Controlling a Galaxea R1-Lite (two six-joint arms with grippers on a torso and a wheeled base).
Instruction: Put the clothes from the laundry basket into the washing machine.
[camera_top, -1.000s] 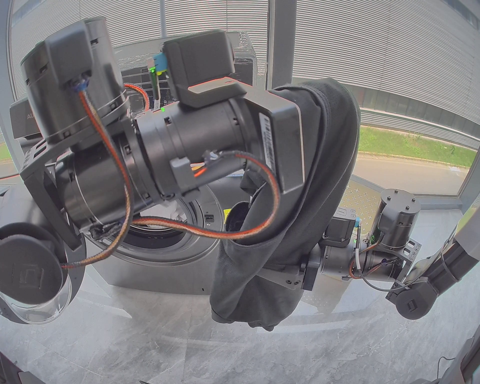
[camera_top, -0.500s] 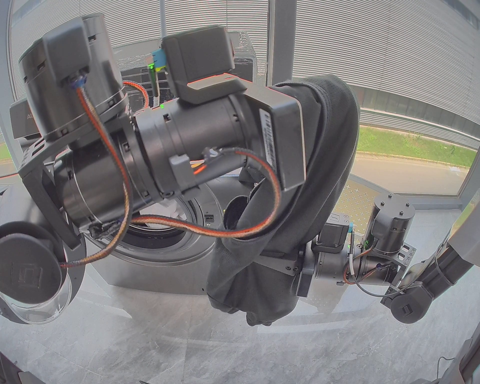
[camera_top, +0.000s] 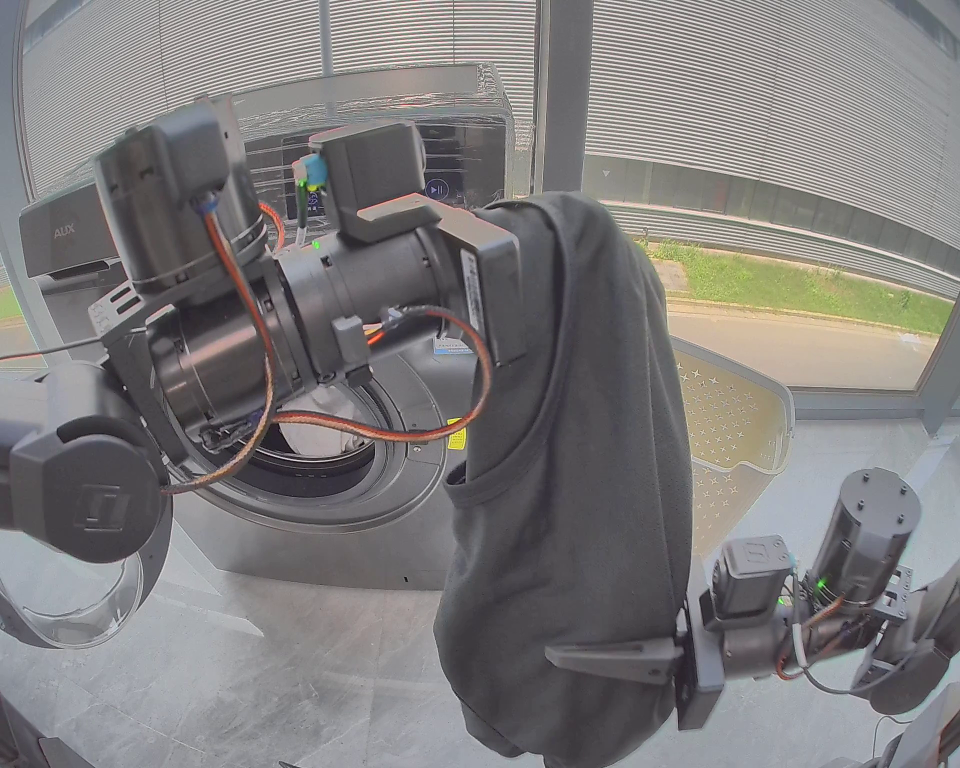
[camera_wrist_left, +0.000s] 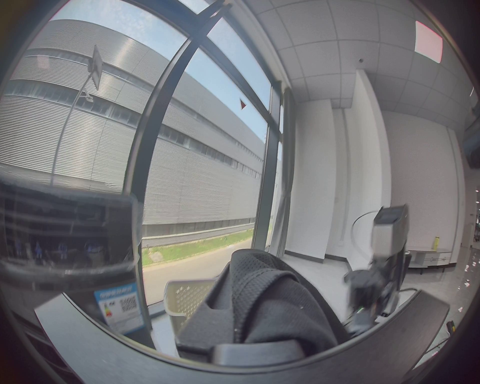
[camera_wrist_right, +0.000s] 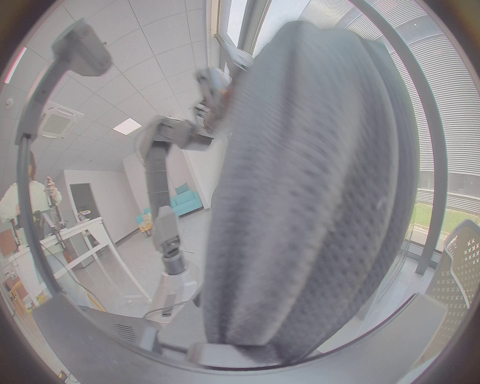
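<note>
Head view: a shirt (camera_top: 580, 450) is clamped by the left gripper (camera_top: 530, 250) and the right gripper (camera_top: 610, 660) above a marble floor (camera_top: 300, 660), with windows (camera_top: 760, 120) beyond.

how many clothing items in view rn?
2. A dark grey garment hangs from the left gripper, right gripper at its lower edge. A white cloth, seemingly, lies in the washing machine drum. The partly hidden laundry basket may hold more.

Grey marble floor (camera_top: 300, 680), tall windows (camera_top: 780, 150)

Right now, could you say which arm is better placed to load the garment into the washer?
Left, probably: the dark garment hangs from the left end effector beside the open drum; the right end effector sits low, farther off.
</note>
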